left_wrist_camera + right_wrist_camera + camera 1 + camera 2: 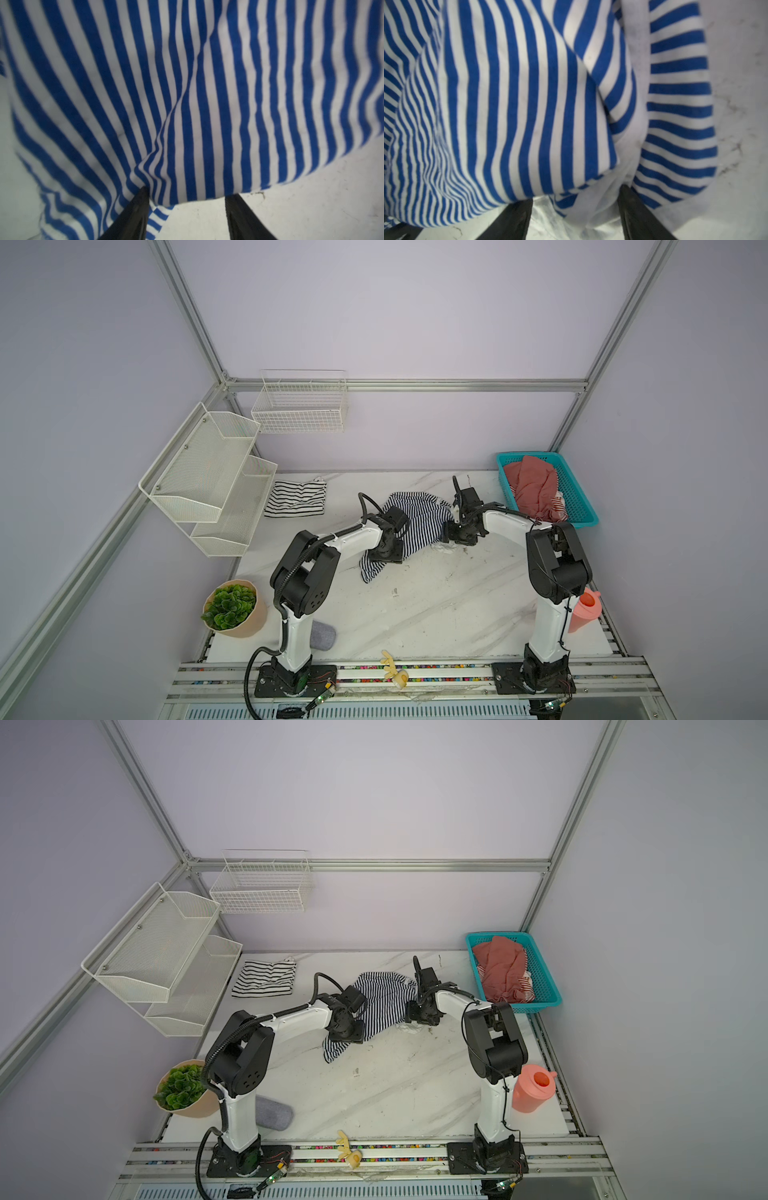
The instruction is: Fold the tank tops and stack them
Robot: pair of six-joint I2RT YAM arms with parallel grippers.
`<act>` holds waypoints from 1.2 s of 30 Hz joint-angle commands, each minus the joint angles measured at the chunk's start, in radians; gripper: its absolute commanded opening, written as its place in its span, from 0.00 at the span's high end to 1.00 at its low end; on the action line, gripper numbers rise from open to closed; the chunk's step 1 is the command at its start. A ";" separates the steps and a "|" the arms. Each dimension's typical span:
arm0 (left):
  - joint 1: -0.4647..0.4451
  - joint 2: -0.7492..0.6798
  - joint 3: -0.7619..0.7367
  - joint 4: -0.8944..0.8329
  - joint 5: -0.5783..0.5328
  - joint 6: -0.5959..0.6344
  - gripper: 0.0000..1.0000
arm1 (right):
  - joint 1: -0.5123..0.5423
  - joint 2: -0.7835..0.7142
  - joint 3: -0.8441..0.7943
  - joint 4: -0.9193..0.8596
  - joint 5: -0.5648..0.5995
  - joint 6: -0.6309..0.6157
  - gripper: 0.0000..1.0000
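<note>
Two tank tops: the white top (296, 498) lies folded at the far left of the table (436, 614), and the navy top (419, 518) lies crumpled mid-table under both my arms. My left gripper (187, 193) and right gripper (577, 193) each stand with jaws apart at its edge. One teal basket (577, 493) holds reddish cloth (534, 485).

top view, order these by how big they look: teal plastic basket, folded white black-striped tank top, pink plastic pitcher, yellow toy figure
1. teal plastic basket
2. folded white black-striped tank top
3. pink plastic pitcher, partly hidden
4. yellow toy figure, thinner, though it is nearer the camera
</note>
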 commanded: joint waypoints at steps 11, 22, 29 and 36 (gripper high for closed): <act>0.039 -0.092 0.114 -0.107 -0.122 0.026 1.00 | -0.021 -0.171 0.038 -0.066 0.042 0.008 1.00; 0.114 -0.359 0.195 -0.154 -0.197 0.112 1.00 | -0.069 -0.416 0.205 -0.194 0.070 -0.098 1.00; 0.114 -0.474 0.211 -0.133 0.036 0.133 1.00 | -0.097 -0.473 0.356 -0.236 0.078 -0.120 1.00; 0.113 -0.592 0.147 -0.027 0.394 0.020 1.00 | -0.102 -0.553 0.496 -0.237 0.145 -0.131 1.00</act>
